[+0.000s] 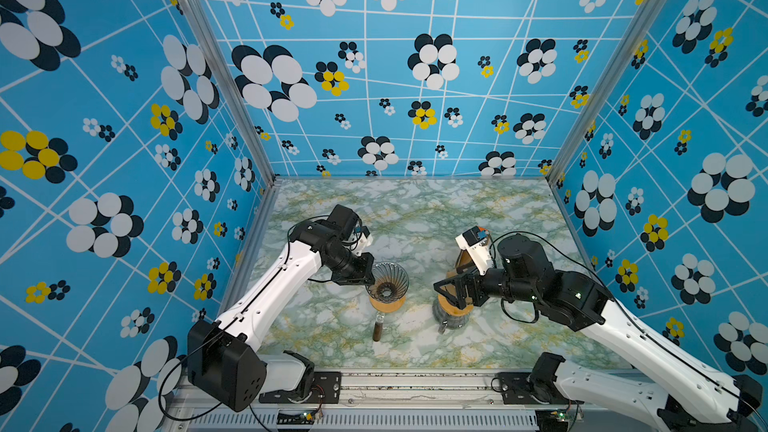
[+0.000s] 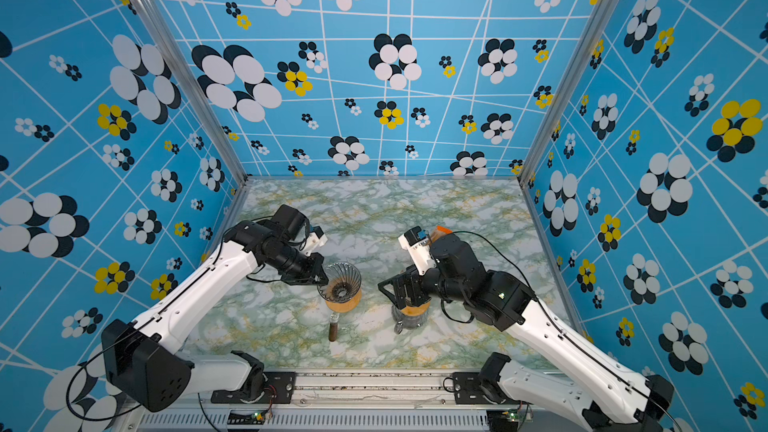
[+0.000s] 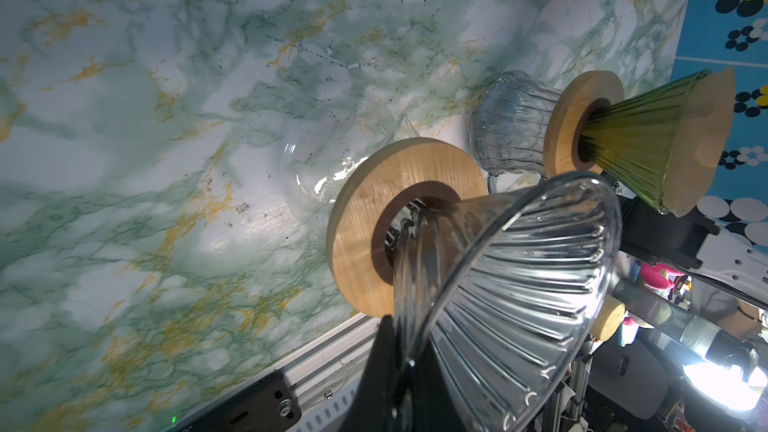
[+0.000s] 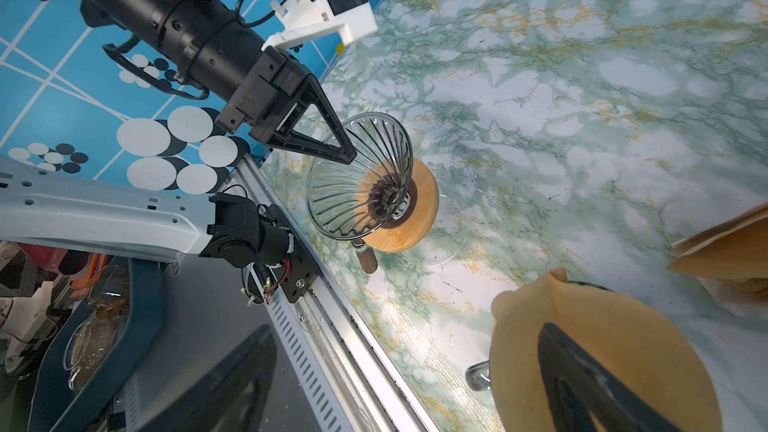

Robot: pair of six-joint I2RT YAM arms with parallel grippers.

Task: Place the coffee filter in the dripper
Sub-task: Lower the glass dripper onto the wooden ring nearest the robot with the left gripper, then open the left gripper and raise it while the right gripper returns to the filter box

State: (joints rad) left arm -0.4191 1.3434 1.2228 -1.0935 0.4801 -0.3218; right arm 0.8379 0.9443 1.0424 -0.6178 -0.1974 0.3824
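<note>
The right jaws gape empty just over the brown filter (image 4: 631,334) seated in the green dripper (image 3: 631,139); the left jaws, shut, pinch the rim of the empty glass dripper (image 4: 357,184), likely steadying it.

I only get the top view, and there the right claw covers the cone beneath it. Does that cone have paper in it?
Observer: Yes, the right wrist view shows a brown filter sitting in it.
Operator: What colour is that cone?
Observer: Green. The left wrist view shows the green dripper side-on.
Operator: Is the left claw gripping anything?
Observer: Yes, the left claw is shut on the clear dripper, at its rim.
</note>
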